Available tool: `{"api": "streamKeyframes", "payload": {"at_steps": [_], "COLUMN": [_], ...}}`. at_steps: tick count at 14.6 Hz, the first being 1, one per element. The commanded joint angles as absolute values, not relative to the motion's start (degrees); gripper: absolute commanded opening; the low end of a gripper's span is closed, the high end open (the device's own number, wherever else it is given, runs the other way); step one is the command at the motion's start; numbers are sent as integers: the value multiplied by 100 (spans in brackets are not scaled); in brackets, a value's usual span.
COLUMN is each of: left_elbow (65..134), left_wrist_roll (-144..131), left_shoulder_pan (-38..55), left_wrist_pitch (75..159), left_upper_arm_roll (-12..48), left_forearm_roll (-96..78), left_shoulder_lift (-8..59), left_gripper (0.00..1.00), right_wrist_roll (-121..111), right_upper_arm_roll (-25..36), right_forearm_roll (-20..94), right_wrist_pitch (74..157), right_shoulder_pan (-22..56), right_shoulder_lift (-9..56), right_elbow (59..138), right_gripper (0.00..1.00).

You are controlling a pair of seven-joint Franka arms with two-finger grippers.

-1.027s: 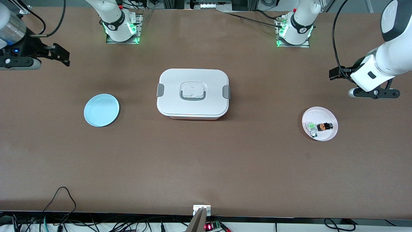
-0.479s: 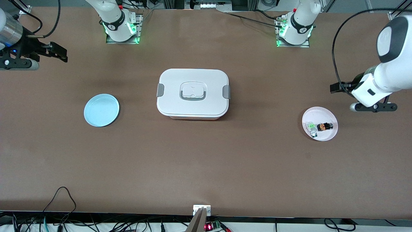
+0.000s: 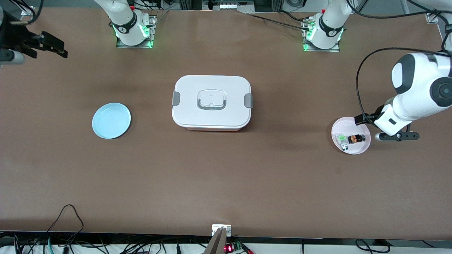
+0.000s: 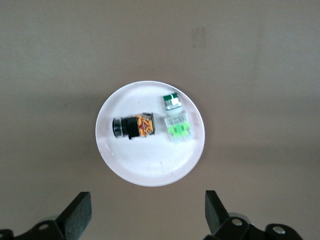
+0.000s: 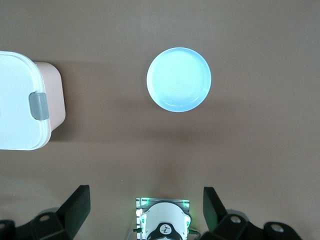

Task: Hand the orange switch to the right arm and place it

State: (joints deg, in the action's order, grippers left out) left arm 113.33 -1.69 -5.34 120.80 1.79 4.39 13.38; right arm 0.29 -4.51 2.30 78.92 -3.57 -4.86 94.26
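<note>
Descended toward the pink plate (image 3: 353,121), the open, empty left gripper (image 4: 145,212) is lining up on the orange switch beside the green-topped part (image 4: 177,125); right gripper (image 5: 145,210) open, waiting.

We find no text, label, brand name or number that can be read anywhere in these views. The round dark marks on the two arm bases (image 3: 122,29) carry a small light symbol, but we cannot make out what it says.
</note>
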Motion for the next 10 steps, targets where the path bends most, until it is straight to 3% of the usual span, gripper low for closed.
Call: {"api": "streamKeyframes", "payload": {"at_steps": [1,4,10], "left_elbow": [11470,11557,11944], "left_wrist_roll": [-150,-79,308], "left_shoulder_pan": [-728,-861,-1002], "left_wrist_pitch": [12654,13348,14466], "left_upper_arm_roll": [211,211,211], "left_forearm_roll": [606,615,624], "left_shoulder_lift": [1624,2047,2311], "left_gripper": [100,100,100], "right_wrist_roll": [35,-53,-105], "right_upper_arm_roll": [-448,-396,-352], "right_forearm_roll": [273,596,1904], "right_wrist_pitch": [8084,8464,8350], "right_shoulder_pan": [-378,-422,-640], "right_shoulder_lift": [-150,43,438], "right_elbow": [9079,9044,9053], "right_gripper": [100,100,100]}}
